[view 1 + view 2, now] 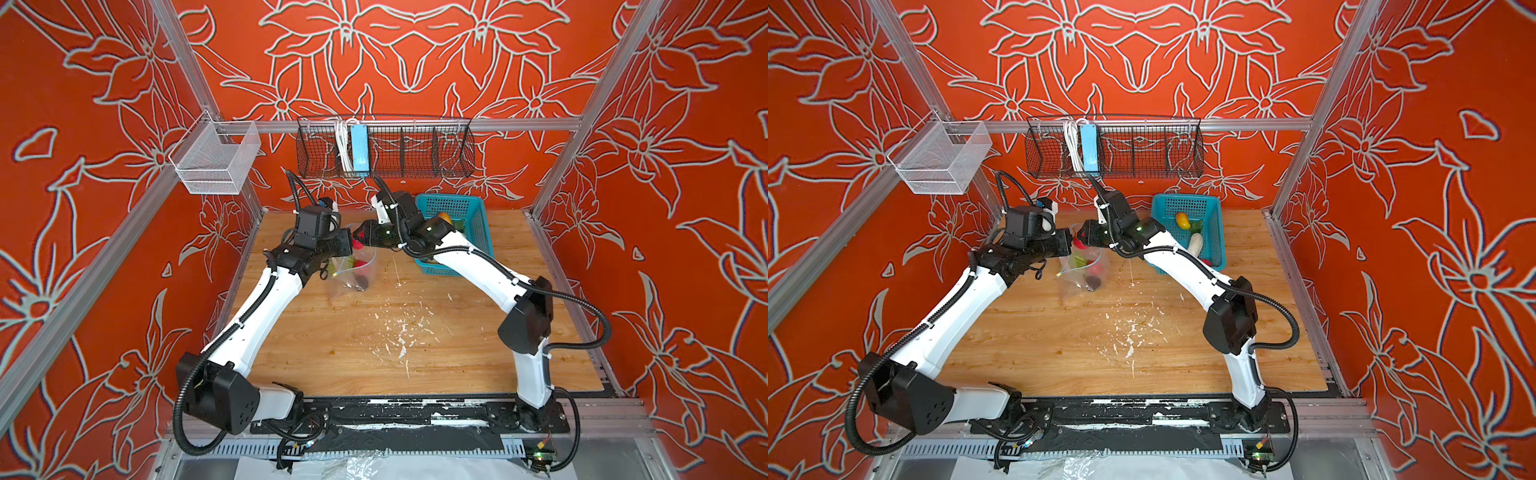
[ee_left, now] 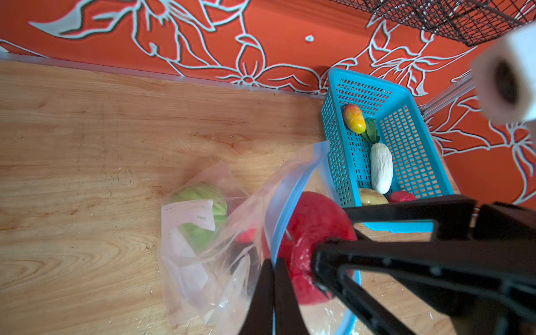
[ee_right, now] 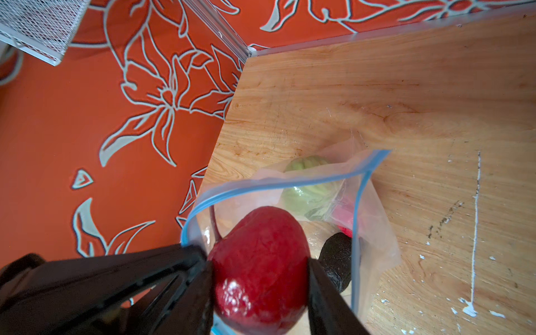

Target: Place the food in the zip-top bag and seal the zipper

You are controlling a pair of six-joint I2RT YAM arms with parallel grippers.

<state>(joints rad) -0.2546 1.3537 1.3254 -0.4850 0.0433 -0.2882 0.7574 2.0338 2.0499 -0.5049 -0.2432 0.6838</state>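
My right pincer (image 3: 259,272) is clamped on a dark-red toy fruit with a thin stem (image 3: 261,240). Its two black fingers (image 3: 322,290) press opposite flanks so the rounded piece cannot roll free. It holds the fruit at the mouth of the clear thin plastic zip-top bag (image 3: 377,232), inside the loop that the light-blue zipper strip (image 3: 290,181) draws in the right wrist view; whether the fruit has passed below the rim I cannot tell. My left pincer (image 2: 274,269) is closed tight on one stretch of that rim and lifts it above the wooden tabletop (image 1: 311,353). By my reading this props the limp plastic into an open hoop wide enough for a drop, since the bag would otherwise slump flat. Inside the bag sit a green toy cabbage (image 2: 203,200), a small red toy strawberry (image 2: 246,235) and a dark toy avocado (image 3: 336,255), and I judge their weight helps anchor the bottom of the bag on the wood. Near the bag, to its right in both top views, the teal plastic lattice basket (image 2: 374,79) holds what is not yet bagged. That is an orange-yellow toy mango (image 2: 354,119), a green toy leaf (image 2: 371,132), a white toy radish (image 2: 381,168), a yellow-green toy fruit (image 2: 372,198) and another red piece (image 2: 401,196) half hidden behind my right pincer. I judge the loading roughly half done; the zipper gapes open, and sealing it has to wait until the basket is emptied.
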